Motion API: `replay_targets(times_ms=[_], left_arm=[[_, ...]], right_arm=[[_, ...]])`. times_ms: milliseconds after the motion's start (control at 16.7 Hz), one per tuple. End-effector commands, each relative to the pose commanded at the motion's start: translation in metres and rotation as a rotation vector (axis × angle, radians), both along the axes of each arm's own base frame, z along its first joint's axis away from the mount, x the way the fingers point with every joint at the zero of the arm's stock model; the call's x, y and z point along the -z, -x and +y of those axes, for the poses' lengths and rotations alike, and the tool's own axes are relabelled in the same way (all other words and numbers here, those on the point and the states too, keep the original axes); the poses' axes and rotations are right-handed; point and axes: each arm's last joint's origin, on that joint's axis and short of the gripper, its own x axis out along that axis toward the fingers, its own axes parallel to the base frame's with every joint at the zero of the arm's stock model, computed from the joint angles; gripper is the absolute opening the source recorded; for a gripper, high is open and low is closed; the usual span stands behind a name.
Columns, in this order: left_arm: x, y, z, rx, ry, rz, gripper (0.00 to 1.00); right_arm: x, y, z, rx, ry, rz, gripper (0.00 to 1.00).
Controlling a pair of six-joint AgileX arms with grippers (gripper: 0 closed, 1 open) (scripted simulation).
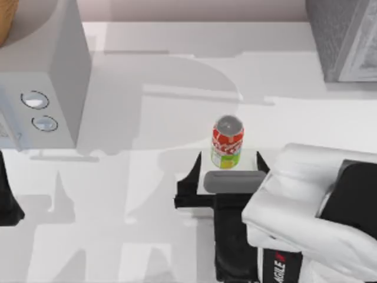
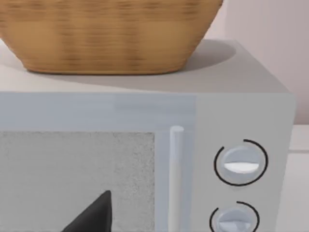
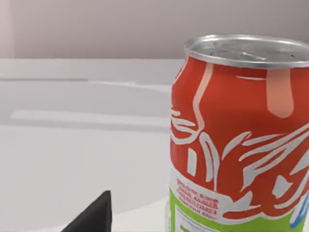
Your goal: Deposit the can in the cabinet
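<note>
The can (image 1: 227, 142) stands upright near the middle of the table, with a red label in white script, a green-yellow lower band and a silver top. It looms close in the right wrist view as the can (image 3: 241, 140). My right gripper (image 1: 228, 167) is open just in front of it. Its dark fingertips (image 1: 192, 172) stand to either side of the can's base, with a gap on each side. The cabinet (image 1: 344, 35), dark grey and speckled with a paler framed front, stands at the far right corner. My left arm (image 1: 8, 203) is parked at the left edge.
A smooth pale grey box with two round dials (image 1: 44, 76) stands at the far left, and a wicker basket (image 2: 106, 34) rests on top of it. One left fingertip (image 2: 95, 215) shows in front of its door. Open table lies between the can and the cabinet.
</note>
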Motion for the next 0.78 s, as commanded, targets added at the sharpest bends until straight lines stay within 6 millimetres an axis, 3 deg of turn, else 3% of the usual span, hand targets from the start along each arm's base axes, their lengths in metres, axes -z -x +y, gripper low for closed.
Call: replay_targets(times_ms=[420, 720, 780], left_arm=[[0.000, 0.000, 0.000, 0.000, 0.000, 0.000, 1.00], [0.000, 0.000, 0.000, 0.000, 0.000, 0.000, 1.00], [0.000, 0.000, 0.000, 0.000, 0.000, 0.000, 1.00]], right_arm=[[0.000, -0.054, 0.001, -0.002, -0.003, -0.002, 1.00], [0.000, -0.058, 0.001, -0.002, -0.003, -0.002, 1.00], [0.000, -0.058, 0.001, -0.002, -0.003, -0.002, 0.92]])
